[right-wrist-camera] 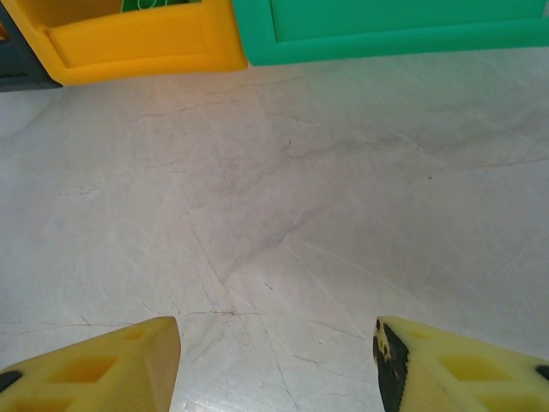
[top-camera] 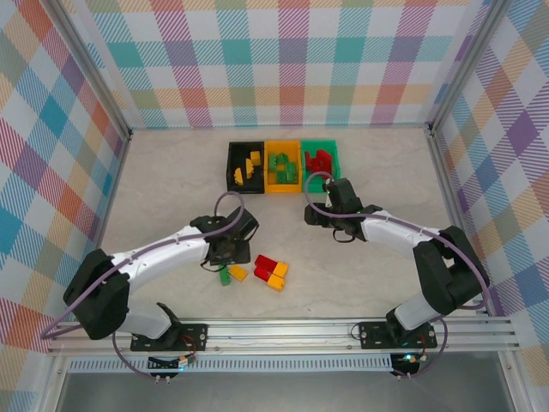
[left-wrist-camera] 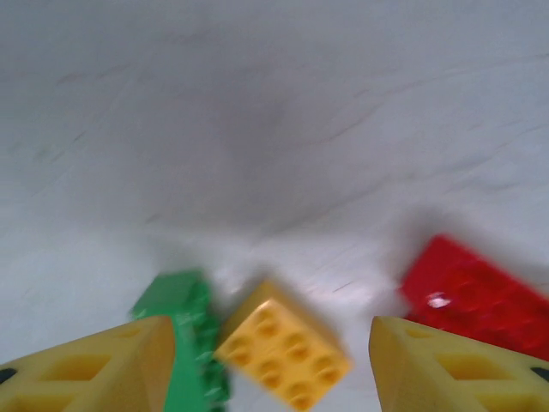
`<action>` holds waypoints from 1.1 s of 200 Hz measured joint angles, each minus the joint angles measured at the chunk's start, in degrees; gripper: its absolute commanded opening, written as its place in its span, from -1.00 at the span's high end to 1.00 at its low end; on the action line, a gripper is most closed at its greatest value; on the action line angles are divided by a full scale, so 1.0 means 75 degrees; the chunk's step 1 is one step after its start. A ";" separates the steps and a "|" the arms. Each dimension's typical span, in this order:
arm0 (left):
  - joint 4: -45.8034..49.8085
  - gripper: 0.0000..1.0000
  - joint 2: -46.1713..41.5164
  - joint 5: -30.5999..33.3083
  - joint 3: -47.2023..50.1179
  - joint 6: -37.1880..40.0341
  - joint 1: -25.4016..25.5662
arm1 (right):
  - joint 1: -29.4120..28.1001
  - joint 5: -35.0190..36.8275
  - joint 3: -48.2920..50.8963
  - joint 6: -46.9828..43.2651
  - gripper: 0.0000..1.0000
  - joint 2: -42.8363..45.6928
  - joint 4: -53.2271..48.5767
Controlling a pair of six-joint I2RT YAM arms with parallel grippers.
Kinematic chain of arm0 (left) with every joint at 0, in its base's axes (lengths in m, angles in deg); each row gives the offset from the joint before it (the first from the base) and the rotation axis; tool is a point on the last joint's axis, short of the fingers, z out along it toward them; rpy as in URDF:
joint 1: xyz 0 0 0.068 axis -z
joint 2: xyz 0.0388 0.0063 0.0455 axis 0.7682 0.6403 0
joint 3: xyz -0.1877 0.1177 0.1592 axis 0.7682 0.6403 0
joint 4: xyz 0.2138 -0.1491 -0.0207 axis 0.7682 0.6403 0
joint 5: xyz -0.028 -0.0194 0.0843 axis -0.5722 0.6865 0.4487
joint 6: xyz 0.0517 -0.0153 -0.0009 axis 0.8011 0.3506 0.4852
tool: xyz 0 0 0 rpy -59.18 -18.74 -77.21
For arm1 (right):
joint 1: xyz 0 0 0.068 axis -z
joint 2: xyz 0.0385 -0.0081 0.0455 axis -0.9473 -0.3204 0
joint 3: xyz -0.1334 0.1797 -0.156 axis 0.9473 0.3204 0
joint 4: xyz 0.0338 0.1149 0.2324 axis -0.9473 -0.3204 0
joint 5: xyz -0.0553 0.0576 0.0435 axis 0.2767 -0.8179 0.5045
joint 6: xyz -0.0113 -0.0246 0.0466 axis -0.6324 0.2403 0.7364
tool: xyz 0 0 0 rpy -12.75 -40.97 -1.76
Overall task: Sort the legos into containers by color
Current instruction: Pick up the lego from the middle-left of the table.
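The left end effector (left-wrist-camera: 271,365) hangs low over the pale marbled desk (left-wrist-camera: 274,129). Its yellow fingers (left-wrist-camera: 103,369) are parted and grip nothing. A small yellow-orange studded plastic brick (left-wrist-camera: 283,348) lies between them, a green brick (left-wrist-camera: 184,330) close against one finger, and a red brick (left-wrist-camera: 476,296) lies further out.

The right end effector (right-wrist-camera: 274,360) is also parted and empty, near the orange-yellow plastic bin (right-wrist-camera: 137,39) and green plastic bin (right-wrist-camera: 386,26).

Most bricks are already sorted: yellow in the black plastic bin (top-camera: 233,154), green in the orange-yellow, red in the green. A small cluster of loose bricks (top-camera: 262,271) remains.
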 measured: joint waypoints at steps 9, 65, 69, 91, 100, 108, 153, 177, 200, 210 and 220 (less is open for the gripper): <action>0.0283 -0.13 -0.0201 0.0172 0.0163 -0.0195 0.0023 | 0.0000 -0.0023 0.0000 0.0003 -0.24 -0.0006 0.0000; 0.0545 -0.08 -0.0883 0.0493 0.0895 -0.0871 -0.0032 | 0.0003 -0.0058 -0.0003 0.0000 -0.24 -0.0064 0.0006; 0.0490 -0.08 -0.0828 0.0490 0.0892 -0.0880 -0.0035 | 0.0000 -0.0055 -0.0003 0.0000 -0.24 -0.0076 0.0003; 0.0239 -0.05 -0.0382 0.0423 0.0819 -0.0877 -0.0038 | 0.0003 -0.0055 -0.0003 0.0000 -0.24 -0.0099 0.0003; 0.0125 -0.02 -0.0192 0.0399 0.0778 -0.0877 -0.0038 | 0.0000 -0.0055 -0.0003 0.0000 -0.24 -0.0099 0.0006; 0.0061 0.00 -0.0035 0.0405 0.0743 -0.0877 -0.0041 | 0.0000 -0.0055 -0.0003 0.0000 -0.24 -0.0099 0.0003; -0.0082 0.09 0.0589 0.0466 0.0662 -0.0880 -0.0082 | 0.0000 -0.0050 -0.0003 -0.0003 -0.24 -0.0096 0.0003; -0.0248 0.30 0.0664 0.0458 0.0664 -0.0880 -0.0114 | 0.0000 -0.0050 -0.0003 -0.0003 -0.24 -0.0096 0.0000; -0.0358 0.46 0.0799 0.0463 0.0664 -0.0868 -0.0131 | 0.0000 -0.0044 -0.0003 -0.0003 -0.24 -0.0093 0.0000; -0.0393 0.48 0.0796 0.0466 0.0664 -0.0880 -0.0131 | 0.0000 -0.0044 -0.0003 -0.0003 -0.24 -0.0093 0.0000; -0.0402 0.49 0.0784 0.0466 0.0662 -0.0868 -0.0131 | 0.0000 -0.0041 -0.0003 -0.0003 -0.24 -0.0093 0.0000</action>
